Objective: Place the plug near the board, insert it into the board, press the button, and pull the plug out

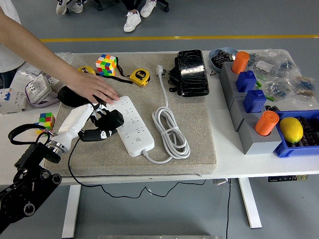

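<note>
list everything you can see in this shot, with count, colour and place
white power strip board: 1, white, mat centre-left
coiled white cable: 1, white, right of board
black plug: 1, black, in left hand at board's left edge
grey fabric mat: 1, grey, table centre
scrambled puzzle cubes: 2, multicoloured, mat's far left and table left
yellow tape measures: 2, yellow, mat's far edge
black wrapped box: 1, black, far centre
grey block rack: 1, grey, with 2 orange and 2 blue pieces, right
yellow lemon: 1, yellow, blue bin far right
person's hand: 1, resting on board's far end
left hand: 1, white, black fingers
</note>
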